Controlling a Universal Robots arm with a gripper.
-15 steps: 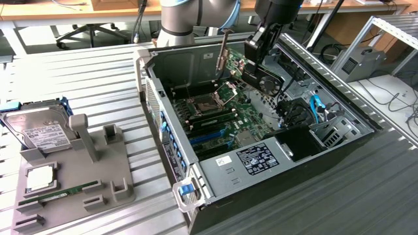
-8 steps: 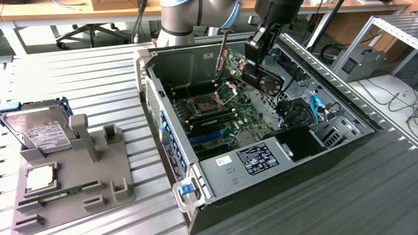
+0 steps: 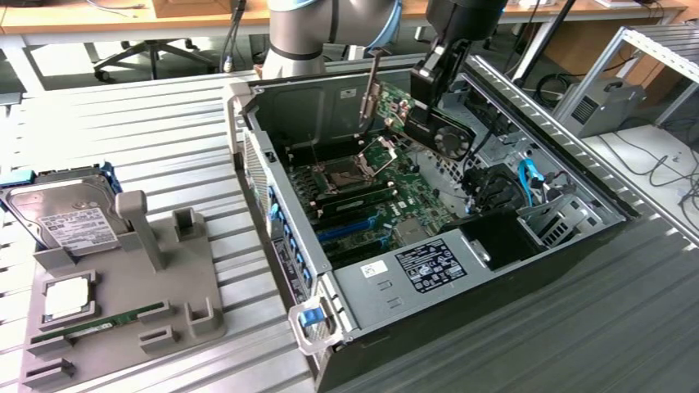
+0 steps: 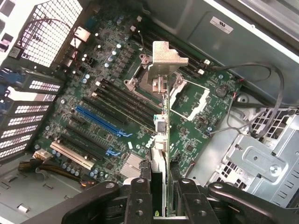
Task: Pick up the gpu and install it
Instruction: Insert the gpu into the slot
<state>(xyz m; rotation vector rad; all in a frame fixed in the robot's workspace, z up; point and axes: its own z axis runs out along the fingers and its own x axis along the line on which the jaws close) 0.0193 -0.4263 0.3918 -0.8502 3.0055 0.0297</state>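
Exterior view gives me the whole layout: the tool (image 3: 430, 84) hangs in the upper centre of the frame over the open computer case (image 3: 492, 278), pinching the gpu (image 3: 439, 129) by its upper edge. From here I see the card tilted, black shroud toward me with green board showing beside it. Its silver end bracket (image 3: 372, 86) stands nearly upright at the end toward the exterior view's left. The card hangs over the motherboard (image 3: 366, 205); I cannot tell from this angle whether its lower edge touches anything. On the exterior view's left, well apart from the case, a grey holder (image 3: 164, 286) sits on the slatted table (image 3: 131, 123). A hard drive (image 3: 68, 221) is propped at its far end and a RAM stick (image 3: 98, 325) lies in a slot near the front. Wrist view looks along the card instead: the gpu (image 4: 161, 133) runs edge-on as a thin strip away from the tool (image 4: 163, 203). One black finger (image 4: 140, 198) is pressed on each face, and the bracket (image 4: 167, 58) is at the far end. Beneath it lies the motherboard (image 4: 93, 93), with a long blue slot (image 4: 103, 123) off to one side, apart from the card.
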